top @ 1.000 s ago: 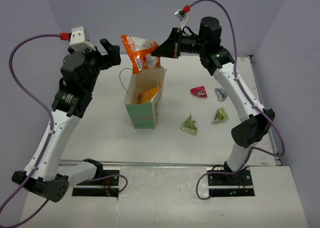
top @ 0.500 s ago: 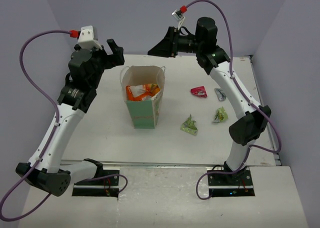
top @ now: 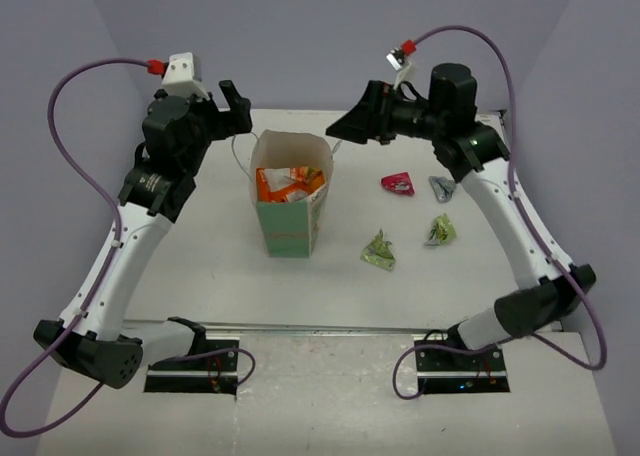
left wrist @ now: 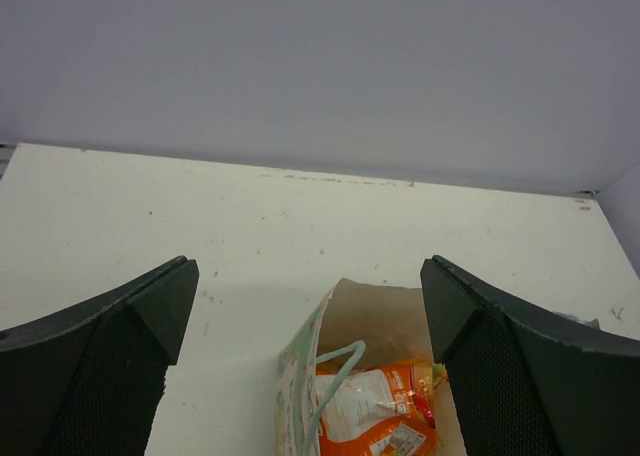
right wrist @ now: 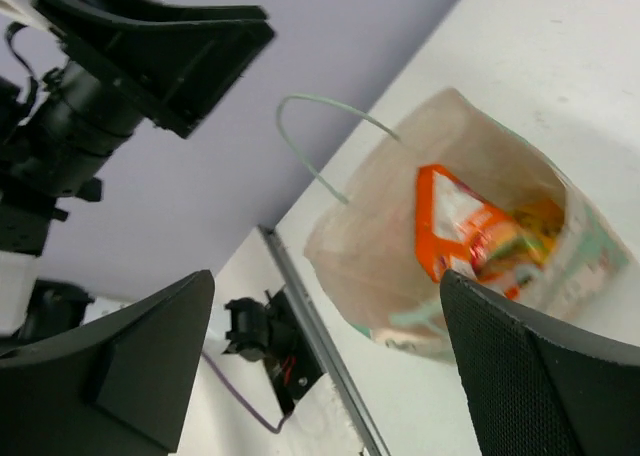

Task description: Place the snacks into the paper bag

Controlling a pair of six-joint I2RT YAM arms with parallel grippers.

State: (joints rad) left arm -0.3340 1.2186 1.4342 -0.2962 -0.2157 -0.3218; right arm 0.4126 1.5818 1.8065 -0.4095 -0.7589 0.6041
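We see the paper bag (top: 288,232) upright mid-table, mouth open, thin handle up at its far-left side. The orange-white pouch (top: 283,183) lies inside, w/ the orange-yellow pouch (right wrist: 536,220) partly under it. Four snacks sit on the table (top: 200,261) to the right of the bag, well apart from it: red-pink packet (top: 397,183), grey packet (top: 441,188) just beside it, and two green ones, green packet (top: 440,231) and green packet nearer the bag (top: 379,251). Left gripper (top: 232,111) hangs above and left of the bag, fingers spread wide, nothing btwn them. Right gripper (top: 345,128) is up in the air right of the bag mouth, fingers released and wide apart, empty.
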